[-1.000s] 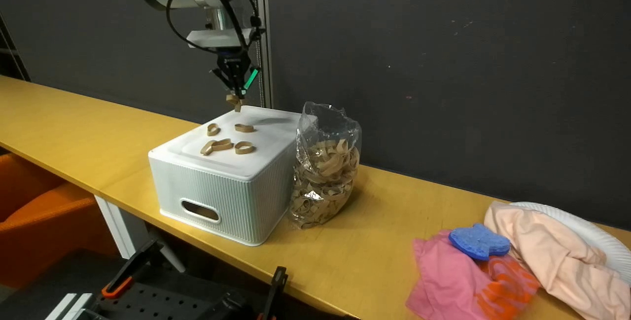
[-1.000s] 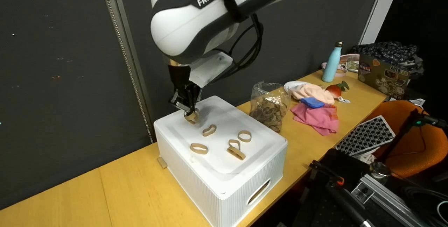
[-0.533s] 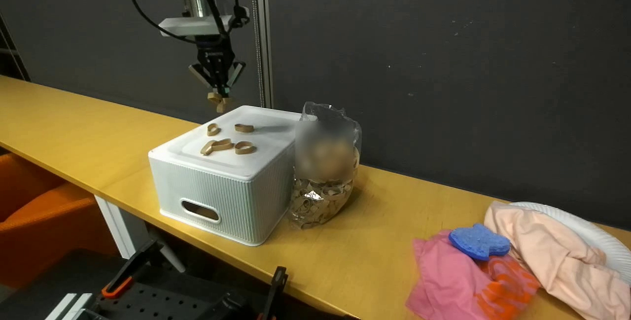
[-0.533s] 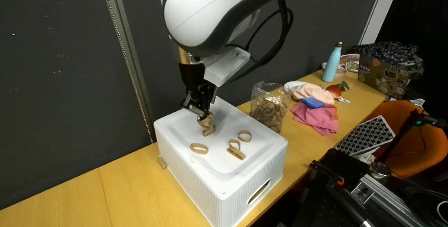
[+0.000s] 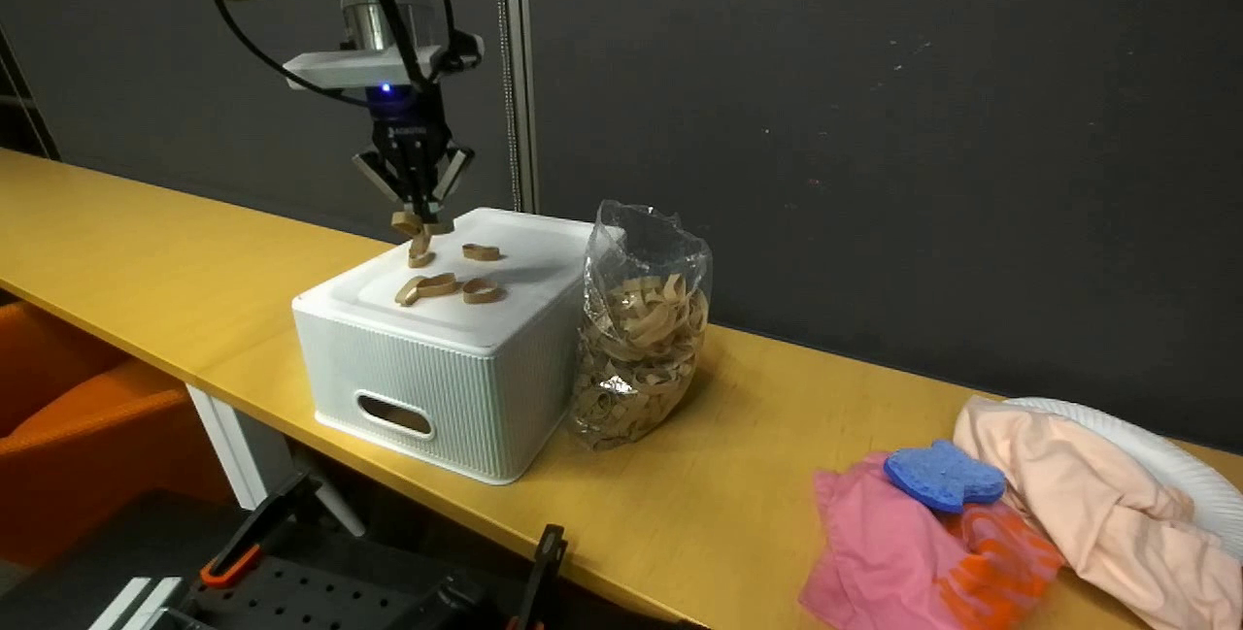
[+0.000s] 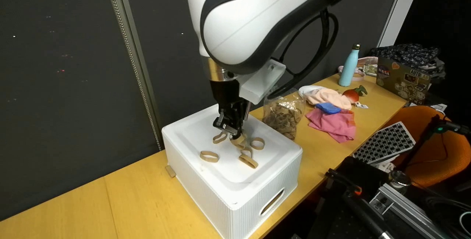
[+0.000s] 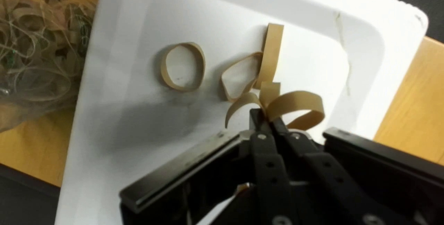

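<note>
The gripper (image 7: 266, 118) pinches curly tan bands (image 7: 305, 100) tight, over the white box (image 7: 208, 10). In the wrist view, a long band (image 7: 272, 50) lies just past them, pointing near to far; a round band (image 7: 201, 65) sits left.

In an exterior view the white-and-black arm (image 6: 272, 14) slanted in from the upper left, its rounded joint (image 6: 230, 34) above a metallic wrist (image 6: 218, 71); the gripper (image 7: 267, 117) pointed downward, fingers (image 7: 265, 148) pinched tight at the tips, linkages (image 5: 453, 172) splayed outward above; a blue light (image 5: 386, 87) glowed on its housing (image 5: 413, 117); a black cable (image 6: 325, 36) looped beside the wrist.
</note>
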You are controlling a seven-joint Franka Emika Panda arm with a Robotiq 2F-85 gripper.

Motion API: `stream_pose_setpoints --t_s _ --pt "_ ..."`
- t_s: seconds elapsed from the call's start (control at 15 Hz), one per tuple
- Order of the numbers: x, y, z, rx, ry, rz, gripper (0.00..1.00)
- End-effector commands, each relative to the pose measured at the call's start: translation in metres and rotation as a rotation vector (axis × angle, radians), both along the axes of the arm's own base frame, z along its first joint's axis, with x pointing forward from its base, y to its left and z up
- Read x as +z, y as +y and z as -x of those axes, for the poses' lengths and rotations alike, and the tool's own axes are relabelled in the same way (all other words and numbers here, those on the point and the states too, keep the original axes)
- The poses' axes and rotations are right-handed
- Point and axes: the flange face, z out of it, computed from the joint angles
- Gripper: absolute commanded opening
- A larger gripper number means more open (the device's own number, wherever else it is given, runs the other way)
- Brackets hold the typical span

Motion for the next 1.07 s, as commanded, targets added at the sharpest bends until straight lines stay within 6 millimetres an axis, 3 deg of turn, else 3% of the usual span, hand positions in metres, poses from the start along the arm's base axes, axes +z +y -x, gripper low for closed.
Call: stream_pose_setpoints --t_s 0.0,0.53,1.0 --pt "-0.008 -0.011 0.013 -0.031 0.006 0.009 0.01" --pt "-0.028 -0.032 0.032 -0.076 0.035 0.028 0.01" --pt "-0.03 -0.038 0.023 -0.077 -0.019 0.044 0.01"
